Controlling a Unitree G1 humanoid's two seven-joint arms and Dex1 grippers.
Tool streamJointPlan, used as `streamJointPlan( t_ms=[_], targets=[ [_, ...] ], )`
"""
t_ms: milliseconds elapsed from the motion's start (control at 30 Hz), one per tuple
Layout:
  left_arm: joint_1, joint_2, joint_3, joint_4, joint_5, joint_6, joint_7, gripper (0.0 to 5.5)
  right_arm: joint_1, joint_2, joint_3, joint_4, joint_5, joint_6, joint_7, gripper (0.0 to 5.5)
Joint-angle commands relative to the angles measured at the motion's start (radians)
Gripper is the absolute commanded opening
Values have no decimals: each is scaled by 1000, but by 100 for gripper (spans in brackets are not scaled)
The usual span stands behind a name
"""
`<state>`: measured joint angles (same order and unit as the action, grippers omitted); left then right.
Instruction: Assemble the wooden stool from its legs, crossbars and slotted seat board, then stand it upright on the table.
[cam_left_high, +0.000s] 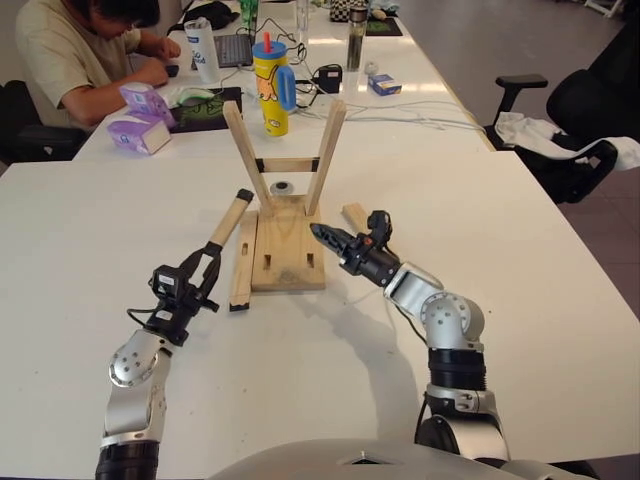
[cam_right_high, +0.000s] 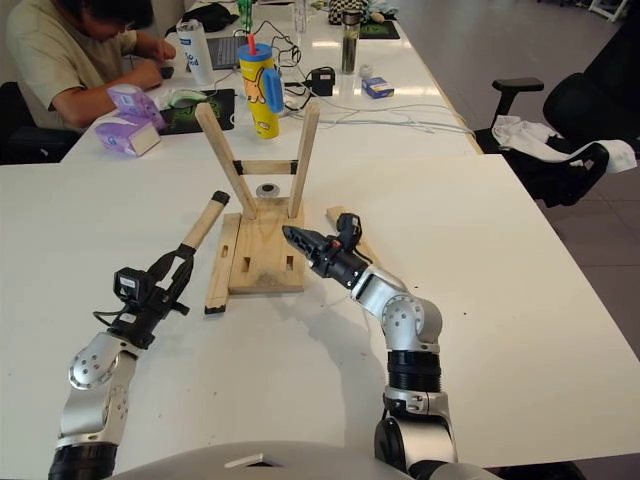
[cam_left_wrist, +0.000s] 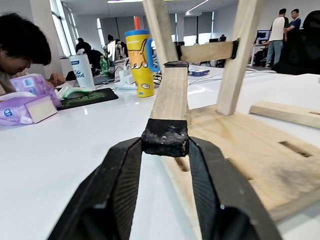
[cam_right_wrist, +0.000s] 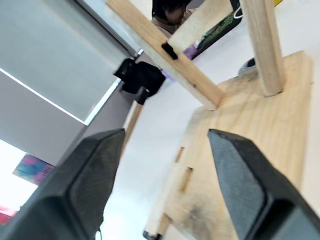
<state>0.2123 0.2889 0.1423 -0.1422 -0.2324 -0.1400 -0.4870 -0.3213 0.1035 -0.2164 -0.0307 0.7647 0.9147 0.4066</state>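
Tabletop (cam_left_high: 520, 300) holds seat board (cam_left_high: 285, 262); wrist views show left claw (cam_left_wrist: 165, 138) clamping crossbar (cam_left_wrist: 170, 97), right claw (cam_right_wrist: 165, 135) agape.

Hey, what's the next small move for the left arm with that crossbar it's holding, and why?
Probably carry the crossbar over the seat board to the right gripper. The left gripper grips it by one end, left of the board; two legs with a crossbar already stand at its far end, and the near slots look empty.
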Motion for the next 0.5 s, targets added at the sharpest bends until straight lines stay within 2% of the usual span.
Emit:
streamJointPlan(
  t_ms=[33,133,500],
  targets=[
    [-19,45,-47,-122,-4,65,-33,140,-50,67,-125,27,223,105,-103,362],
    [-53,44,-91,-177,-8,110,-39,140,-69,76,-166,49,312,114,-179,362],
    [-108,36,-243,-237,18,157,-64,140,-122,60,-190,87,522,96,-283,362]
  ],
)
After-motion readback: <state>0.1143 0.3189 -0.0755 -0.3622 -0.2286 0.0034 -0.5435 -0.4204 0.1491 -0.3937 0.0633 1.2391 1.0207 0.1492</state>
